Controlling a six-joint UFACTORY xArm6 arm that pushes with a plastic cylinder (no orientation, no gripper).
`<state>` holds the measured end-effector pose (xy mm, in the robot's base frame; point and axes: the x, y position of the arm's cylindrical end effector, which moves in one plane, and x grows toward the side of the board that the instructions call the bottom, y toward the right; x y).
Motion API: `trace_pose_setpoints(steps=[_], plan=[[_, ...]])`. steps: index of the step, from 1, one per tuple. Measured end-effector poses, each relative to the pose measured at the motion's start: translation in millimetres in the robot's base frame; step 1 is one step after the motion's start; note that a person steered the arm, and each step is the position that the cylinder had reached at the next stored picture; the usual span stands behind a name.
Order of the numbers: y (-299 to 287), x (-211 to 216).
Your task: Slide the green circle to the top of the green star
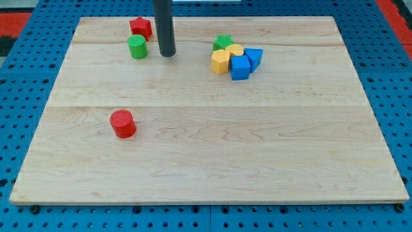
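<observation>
The green circle (137, 47) is a short cylinder near the view's top left. The green star (223, 42) lies to the right of it, at the top left of a tight cluster of blocks, partly hidden by them. My tip (167, 54) rests on the board just right of the green circle, a small gap apart, between the circle and the star. The dark rod rises from the tip out of the view's top.
A red block (140, 27) sits just above the green circle. A red cylinder (122, 124) lies at lower left. The cluster holds a yellow hexagon (220, 62), a yellow block (234, 50), a blue cube (240, 67) and a blue triangle (255, 57). The wooden board (212, 161) lies on a blue pegboard.
</observation>
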<state>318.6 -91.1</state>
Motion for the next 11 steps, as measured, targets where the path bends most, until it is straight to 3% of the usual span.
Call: trace_pose_setpoints(steps=[1,2,3,4,7,11], plan=[[-49.7,23.2],[-94.4,4.4],[-66.4,-28.8],[-20.2,-33.2],[-2.8,-78.9],[21.0,-44.2]])
